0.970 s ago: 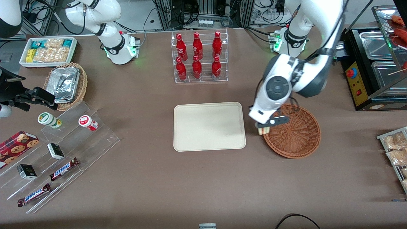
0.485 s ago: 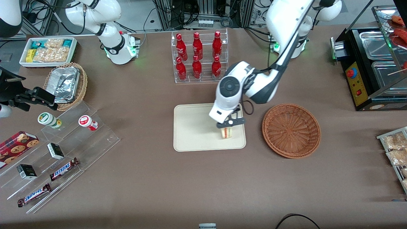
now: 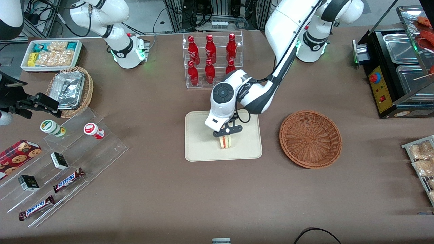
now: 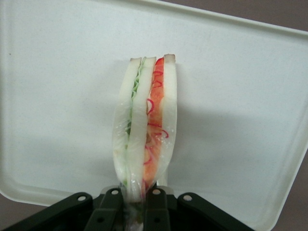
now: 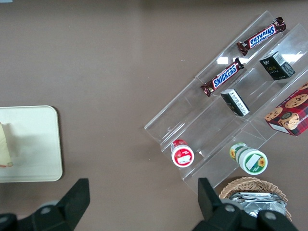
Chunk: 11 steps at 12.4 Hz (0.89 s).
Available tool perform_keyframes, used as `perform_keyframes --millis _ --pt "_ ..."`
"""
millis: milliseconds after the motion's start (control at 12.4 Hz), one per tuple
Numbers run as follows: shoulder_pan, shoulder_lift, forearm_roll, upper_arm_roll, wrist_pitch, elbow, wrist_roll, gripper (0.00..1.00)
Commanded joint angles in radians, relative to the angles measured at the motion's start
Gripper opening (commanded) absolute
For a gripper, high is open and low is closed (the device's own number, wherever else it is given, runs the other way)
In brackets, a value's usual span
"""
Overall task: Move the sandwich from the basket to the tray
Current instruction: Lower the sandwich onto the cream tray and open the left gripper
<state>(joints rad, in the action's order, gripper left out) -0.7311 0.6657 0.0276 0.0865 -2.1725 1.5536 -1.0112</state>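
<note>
White bread, a red-orange layer and a thin green layer are seen in the small wedge-shaped sandwich [image 4: 145, 130]. Cream is seen all over the flat rounded tray [image 3: 200, 149]. Reddish-brown woven rings are seen in the round wicker basket [image 3: 310, 139]. The black gripper [image 3: 226, 133] is carried on a white arm.

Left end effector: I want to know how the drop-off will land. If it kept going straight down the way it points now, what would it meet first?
The left end effector, shut on the sandwich, points down at the tray. The sandwich's lower edge would likely meet the tray's bare surface first; the remaining gap is unclear.
</note>
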Motion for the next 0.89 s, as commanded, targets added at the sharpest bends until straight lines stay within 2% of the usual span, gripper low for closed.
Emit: perform_keyframes --millis 0,81,162,242,566,808 --pt "-0.022 0.038 -0.005 -0.017 0.013 -0.047 -0.035 0.11" --pt "-0.022 0.043 -0.003 -0.017 0.011 -0.047 -0.040 0.24" --pt "-0.021 0.043 -0.002 -0.017 0.010 -0.047 -0.037 0.76" --pt "-0.021 0.043 -0.002 -0.017 0.010 -0.047 -0.030 1.00" --pt "-0.011 0.000 -0.005 -0.019 0.022 -0.047 -0.027 1.00" --pt "-0.008 -0.081 -0.003 -0.024 0.121 -0.047 -0.011 1.00"
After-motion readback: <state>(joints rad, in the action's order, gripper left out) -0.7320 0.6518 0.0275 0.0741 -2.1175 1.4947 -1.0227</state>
